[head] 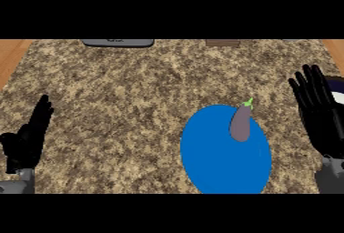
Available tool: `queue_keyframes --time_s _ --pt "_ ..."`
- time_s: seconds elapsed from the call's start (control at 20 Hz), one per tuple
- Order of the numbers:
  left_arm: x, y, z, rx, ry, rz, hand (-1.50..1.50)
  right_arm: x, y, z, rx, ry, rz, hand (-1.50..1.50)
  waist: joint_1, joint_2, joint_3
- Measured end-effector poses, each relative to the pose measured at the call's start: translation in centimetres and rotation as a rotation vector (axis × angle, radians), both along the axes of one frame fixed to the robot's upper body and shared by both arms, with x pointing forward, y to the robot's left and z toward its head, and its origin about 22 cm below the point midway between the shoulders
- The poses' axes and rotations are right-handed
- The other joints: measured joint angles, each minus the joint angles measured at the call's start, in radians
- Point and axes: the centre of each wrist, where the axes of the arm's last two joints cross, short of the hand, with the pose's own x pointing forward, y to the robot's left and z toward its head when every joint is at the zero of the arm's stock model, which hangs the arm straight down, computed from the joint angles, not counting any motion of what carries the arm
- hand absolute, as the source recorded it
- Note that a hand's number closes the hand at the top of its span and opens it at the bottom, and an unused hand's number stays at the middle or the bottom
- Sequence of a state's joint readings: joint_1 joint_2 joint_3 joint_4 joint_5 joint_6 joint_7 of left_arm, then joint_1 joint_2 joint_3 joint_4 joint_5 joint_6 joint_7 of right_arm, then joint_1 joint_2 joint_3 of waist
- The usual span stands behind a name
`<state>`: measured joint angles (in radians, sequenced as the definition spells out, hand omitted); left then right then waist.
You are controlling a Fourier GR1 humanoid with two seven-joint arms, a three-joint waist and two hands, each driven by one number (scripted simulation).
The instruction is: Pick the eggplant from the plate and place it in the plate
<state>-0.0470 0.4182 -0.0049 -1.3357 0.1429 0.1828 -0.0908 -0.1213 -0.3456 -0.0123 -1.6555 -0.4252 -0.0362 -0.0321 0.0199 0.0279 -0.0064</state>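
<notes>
A purple eggplant (240, 125) with a green stem lies on the upper right part of a blue plate (218, 166), its stem pointing past the plate's far rim. My right hand (321, 118) stands open to the right of the plate, fingers straight and pointing up, a short gap from the eggplant. My left hand (27, 139) rests open at the left edge of the view, fingers up, far from the plate. Behind the right hand a white plate (338, 96) with a dark rim shows partly at the right edge.
The speckled granite counter (121, 100) fills the view. A grey object (118, 42) and a small brown one (222, 43) sit at the far edge. Wooden strips border the counter at the left and right corners.
</notes>
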Motion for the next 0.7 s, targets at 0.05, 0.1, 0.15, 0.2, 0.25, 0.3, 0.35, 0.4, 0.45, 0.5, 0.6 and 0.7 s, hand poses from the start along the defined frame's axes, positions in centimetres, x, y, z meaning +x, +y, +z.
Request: queue_keyframes --time_s 0.05,0.1,0.15,0.2,0.25,0.3,0.35,0.4,0.45,0.5,0.6,0.7 --pt "-0.1 -0.3 -0.5 -0.008 0.013 -0.002 0.0 0.5 -0.2 -0.7 0.005 0.021 -0.002 1.5 -0.002 -0.006 0.001" --pt "-0.2 -0.8 -1.0 -0.023 0.035 -0.005 0.0 1.2 -1.0 -0.9 0.021 0.052 -0.01 1.5 -0.003 -0.009 0.003" --pt "-0.3 -1.4 -1.4 -0.045 0.06 -0.017 0.0 1.8 -2.1 -1.2 0.043 0.091 -0.028 1.5 0.002 -0.009 0.004" --pt "-0.3 -2.0 -1.8 -0.07 0.086 -0.032 0.0 2.4 -3.2 -1.4 0.068 0.132 -0.046 1.5 0.005 -0.007 0.006" --pt "-0.4 -2.8 -2.3 -0.099 0.118 -0.046 0.0 2.9 -4.3 -1.6 0.093 0.174 -0.066 1.5 0.01 -0.003 0.007" --pt "-0.5 -3.6 -2.9 -0.132 0.147 -0.064 0.0 3.3 -5.4 -1.7 0.122 0.215 -0.09 1.5 0.016 0.001 0.008" --pt "-0.4 -4.4 -3.0 -0.154 0.156 -0.087 0.0 3.0 -6.3 -1.7 0.002 0.27 -0.08 1.5 0.024 0.011 0.003" --pt "-0.3 -5.3 -3.1 -0.181 0.161 -0.11 0.0 2.8 -7.5 -2.4 -0.057 0.344 -0.121 1.5 0.027 0.014 0.004" --pt "-0.2 -5.9 -3.1 -0.201 0.168 -0.131 0.0 2.7 -8.7 -3.0 -0.078 0.411 -0.182 -1.5 0.03 0.012 0.006" --pt "-0.1 -6.8 -3.2 -0.222 0.176 -0.143 0.0 2.6 -9.6 -3.7 -0.078 0.464 -0.238 -1.5 0.03 0.01 0.008" --pt "-0.1 -7.7 -3.2 -0.25 0.2 -0.161 0.0 2.9 -10.6 -5.1 -0.051 0.53 -0.333 -1.5 0.032 0.002 0.012" --pt "0.0 -8.7 -3.0 -0.272 0.227 -0.173 0.0 3.5 -11.2 -6.3 -0.019 0.556 -0.387 -1.5 0.03 -0.005 0.012"
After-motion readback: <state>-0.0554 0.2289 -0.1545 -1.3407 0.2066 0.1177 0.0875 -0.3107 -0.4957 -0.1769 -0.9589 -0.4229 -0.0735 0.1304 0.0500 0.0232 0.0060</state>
